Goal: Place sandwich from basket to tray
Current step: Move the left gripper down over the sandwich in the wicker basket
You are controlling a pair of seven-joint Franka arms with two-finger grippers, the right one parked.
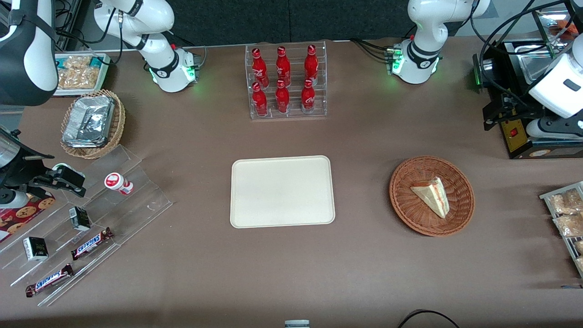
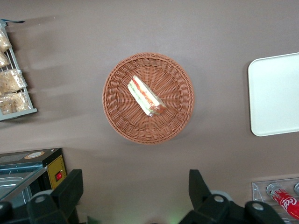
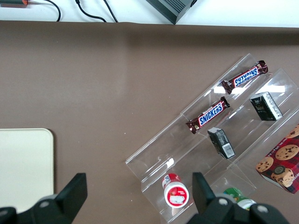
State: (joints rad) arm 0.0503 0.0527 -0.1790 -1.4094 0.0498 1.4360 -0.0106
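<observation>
The sandwich (image 1: pixel 432 196) (image 2: pixel 145 95), a pale bread wedge with red and green filling, lies inside the round reddish-brown wicker basket (image 1: pixel 405 182) (image 2: pixel 121 116). The cream rectangular tray (image 1: pixel 282 191) (image 2: pixel 275 93) lies flat in the middle of the table, beside the basket, with nothing on it. My gripper (image 1: pixel 501 114) (image 2: pixel 134 191) hangs high above the table, farther from the front camera than the basket and well apart from it. Its fingers (image 2: pixel 70 186) are spread wide, open, with only bare table between them.
A black oven (image 1: pixel 524 136) stands under and beside my gripper. Bagged snacks on a rack (image 1: pixel 567 214) lie at the working arm's end. A clear rack of red cola bottles (image 1: pixel 286 82) stands farther back than the tray. Stepped acrylic racks (image 1: pixel 91 218) and a tan basket (image 1: pixel 93 123) sit toward the parked arm's end.
</observation>
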